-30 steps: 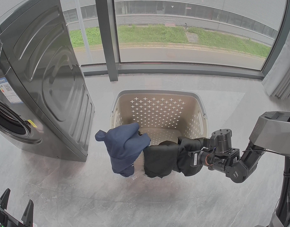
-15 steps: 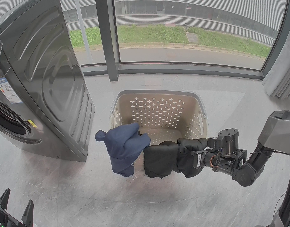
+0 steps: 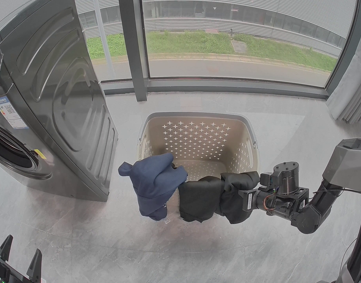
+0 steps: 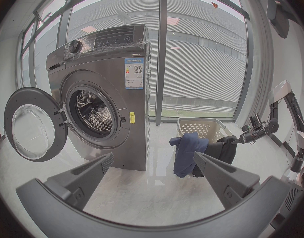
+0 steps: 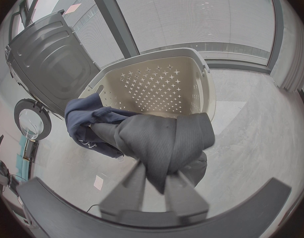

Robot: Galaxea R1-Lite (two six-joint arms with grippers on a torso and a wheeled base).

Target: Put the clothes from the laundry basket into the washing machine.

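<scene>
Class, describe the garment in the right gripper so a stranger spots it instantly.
Beside the washing machine stands a beige laundry basket. Two garments drape its near rim. It is the black garment in the right gripper, not the blue garment.

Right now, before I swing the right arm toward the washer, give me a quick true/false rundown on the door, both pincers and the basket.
1. The washing machine door is swung open. True.
2. The right pincer is shut on the black garment. True.
3. The left pincer holds the navy garment. False: it is open and empty, and the navy garment hangs over the front rim of the laundry basket.
4. The laundry basket lies tipped on its side. False: it stands upright on the floor beside the washing machine.
</scene>
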